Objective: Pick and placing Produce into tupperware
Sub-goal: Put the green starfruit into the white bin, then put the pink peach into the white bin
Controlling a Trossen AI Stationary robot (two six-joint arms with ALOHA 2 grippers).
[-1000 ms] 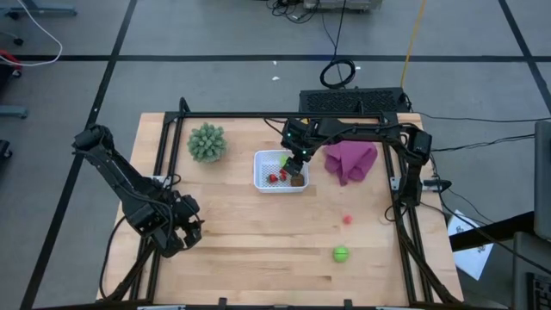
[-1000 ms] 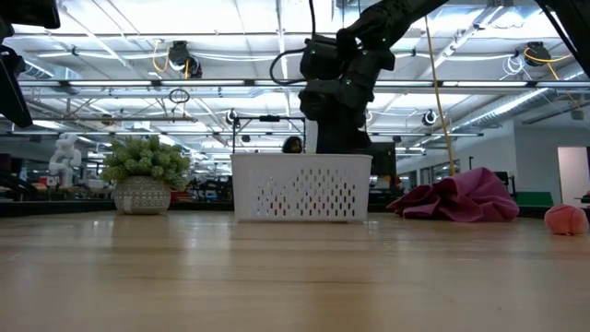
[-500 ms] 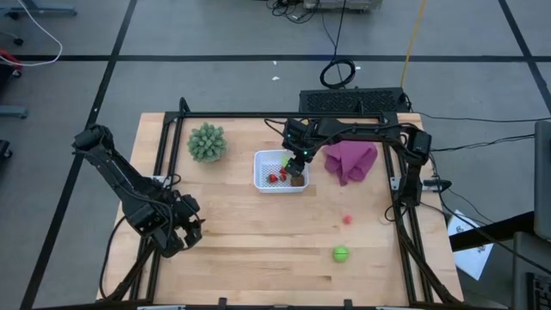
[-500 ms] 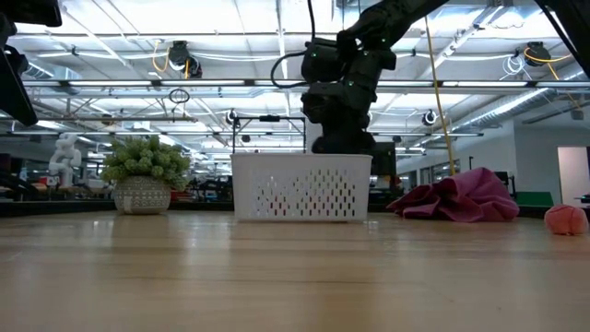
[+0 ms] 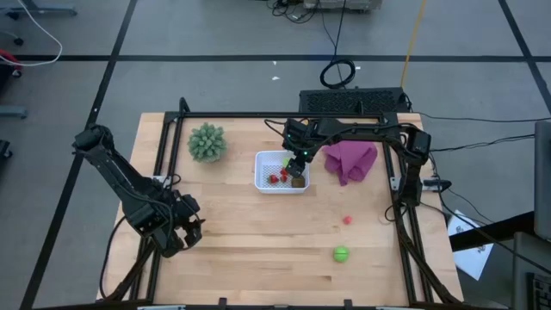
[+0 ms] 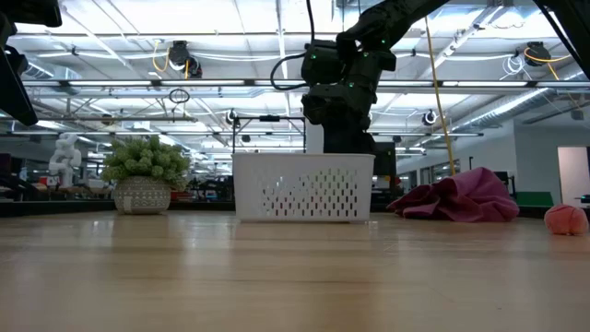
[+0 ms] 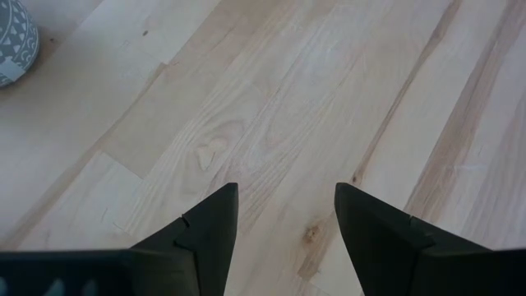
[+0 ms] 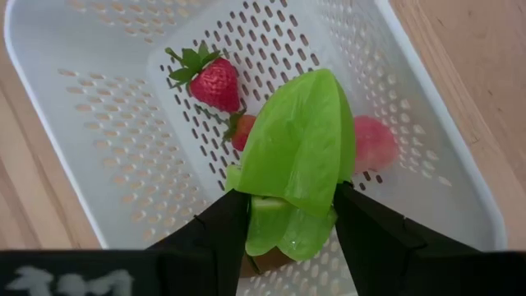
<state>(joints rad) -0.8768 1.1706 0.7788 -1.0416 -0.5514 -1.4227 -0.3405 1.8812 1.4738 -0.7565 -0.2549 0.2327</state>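
The right tool grips a green leaf piece over the tupperware, which already holds a strawberry and pink bits. A pink piece and green ball remain on the counter, unobstructed. The left tool waits open, empty.

Bright, even overhead light; faint shadows

Right hand clamped, reaching forward, left hand spread, parked low
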